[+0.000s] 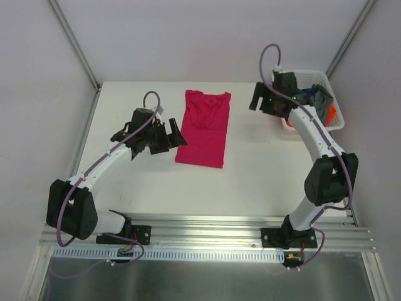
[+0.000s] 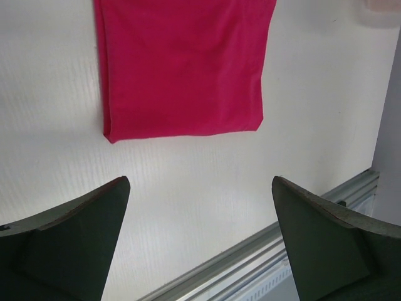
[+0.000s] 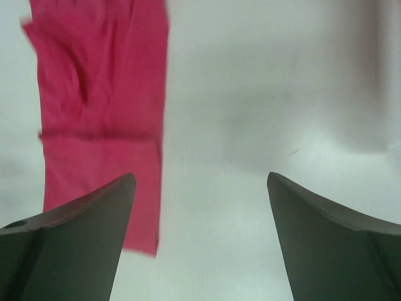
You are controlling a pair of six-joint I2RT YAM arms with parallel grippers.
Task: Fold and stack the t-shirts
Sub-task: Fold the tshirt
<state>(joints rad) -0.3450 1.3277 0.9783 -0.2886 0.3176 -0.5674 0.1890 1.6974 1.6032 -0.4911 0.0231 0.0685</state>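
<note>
Pink t-shirt (image 1: pixel 203 128) flat on white table (image 1: pixel 250 182)

White table (image 1: pixel 263 179), pale walls (image 1: pixel 188 37)

Pink t-shirt (image 1: pixel 203 128) lies folded lengthwise on table (image 1: pixel 250 182); dark blue t-shirt (image 1: pixel 316 94) and orange t-shirt (image 1: pixel 331 116) crumpled in basket (image 1: pixel 307 72).

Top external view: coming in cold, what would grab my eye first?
The pink t-shirt, folded into a long strip, lies flat mid-table. The left end effector hangs open beside its left edge. The right end effector, open and empty, sits by the white basket at the far right corner.
</note>
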